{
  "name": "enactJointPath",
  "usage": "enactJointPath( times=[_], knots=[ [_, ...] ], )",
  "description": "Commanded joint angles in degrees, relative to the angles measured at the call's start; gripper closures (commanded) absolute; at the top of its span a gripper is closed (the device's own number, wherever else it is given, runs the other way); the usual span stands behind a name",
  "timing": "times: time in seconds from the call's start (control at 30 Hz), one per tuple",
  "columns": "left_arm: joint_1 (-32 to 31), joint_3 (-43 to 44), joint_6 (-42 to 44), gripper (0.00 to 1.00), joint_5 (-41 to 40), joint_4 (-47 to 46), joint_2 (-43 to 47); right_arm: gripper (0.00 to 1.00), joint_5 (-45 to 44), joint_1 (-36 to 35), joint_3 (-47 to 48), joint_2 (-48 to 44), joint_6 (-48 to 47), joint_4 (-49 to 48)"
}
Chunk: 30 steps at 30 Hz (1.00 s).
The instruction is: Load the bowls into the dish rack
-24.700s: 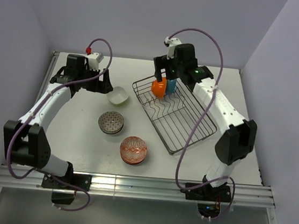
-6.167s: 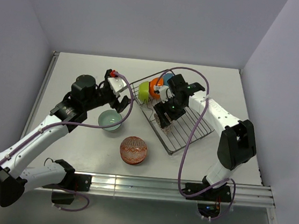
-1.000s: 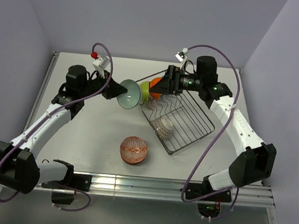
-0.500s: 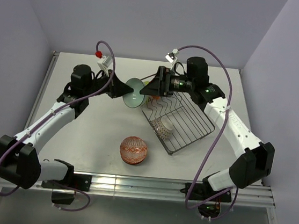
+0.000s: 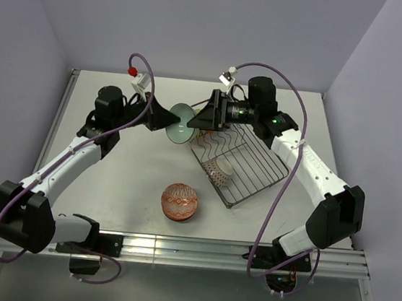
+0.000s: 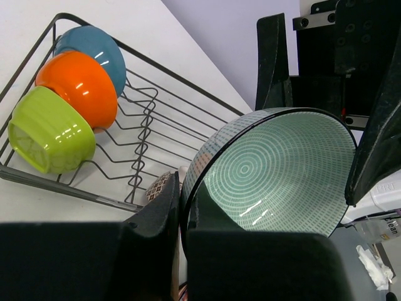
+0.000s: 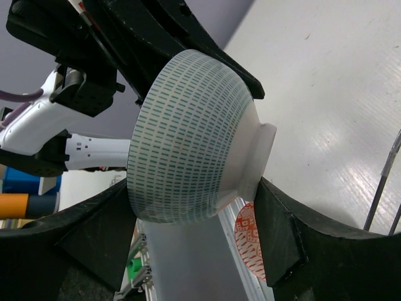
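Top view: the left gripper [image 5: 162, 119] is clenched on the rim of the pale bowl [image 5: 180, 123], which it holds on edge in the air. The right gripper [image 5: 202, 118] meets the bowl from the opposite side. The dish rack [image 5: 257, 164] lies just below and behind the right gripper. A brown bowl [image 5: 220, 169] lies loose on its wires, and a red bowl [image 5: 179, 201] sits on the table [image 5: 111, 173], well below both grippers.

Left wrist view: the rim is pinched at the bowl's lower edge, and the other arm's fingers [image 6: 272, 63] flank it beyond. To this gripper's left, a green bowl [image 6: 50, 132], an orange bowl [image 6: 78, 88] and a blue bowl [image 6: 94, 47] stand in a row. The free tines beside the green one look like the next slot.

Right wrist view: one finger sits by the rim and one by the foot, but I cannot tell whether they are pressing yet. The left gripper should keep its pinch until that squeeze is firm, then back straight out (a sideways pull could twist the bowl). The loose brown bowl may crowd the approach.
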<state>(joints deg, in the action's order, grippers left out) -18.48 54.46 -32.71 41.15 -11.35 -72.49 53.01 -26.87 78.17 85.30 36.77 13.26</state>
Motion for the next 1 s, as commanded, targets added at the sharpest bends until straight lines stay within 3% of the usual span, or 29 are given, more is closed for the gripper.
enactJointPath(
  times=[0.0,0.07,0.13,0.23,0.37,0.43,0.5,0.67,0.8,0.97],
  knots=[
    [-0.3,3.4,-1.0,1.00,1.6,-4.5,0.5,0.45,3.1,-0.1,-0.6,0.1,1.4,-4.5],
    [-0.3,3.4,-0.5,1.00,1.6,-4.2,0.5,0.55,4.2,0.2,-0.8,0.1,2.2,-5.3],
    [-0.3,3.3,-0.3,1.00,1.7,-3.9,0.5,0.76,5.3,0.4,-0.6,0.3,3.2,-6.0],
    [-0.3,3.5,0.5,0.89,1.5,-2.6,0.5,1.00,7.1,1.1,0.1,0.6,4.0,-6.5],
    [-0.3,4.2,1.6,0.58,1.7,0.0,0.2,1.00,7.5,3.0,0.5,-0.3,2.7,-5.1],
    [-0.3,4.6,2.8,0.48,1.2,1.6,0.3,1.00,8.2,5.0,0.7,-0.6,0.2,-3.7],
    [-0.3,5.1,4.0,0.38,-0.1,4.4,0.7,1.00,7.4,6.3,1.5,-0.9,-3.8,2.5],
    [-0.1,5.6,7.5,0.18,-0.3,8.1,1.9,1.00,4.3,11.9,6.2,-1.4,-23.9,22.4],
    [-0.1,5.9,9.9,0.15,-0.2,10.6,2.7,1.00,-4.0,15.6,8.2,-1.9,-45.1,35.2],
    [-0.1,5.1,10.2,0.14,0.0,10.1,3.2,1.00,-12.7,16.3,6.3,-1.7,-55.0,42.1]
  ],
)
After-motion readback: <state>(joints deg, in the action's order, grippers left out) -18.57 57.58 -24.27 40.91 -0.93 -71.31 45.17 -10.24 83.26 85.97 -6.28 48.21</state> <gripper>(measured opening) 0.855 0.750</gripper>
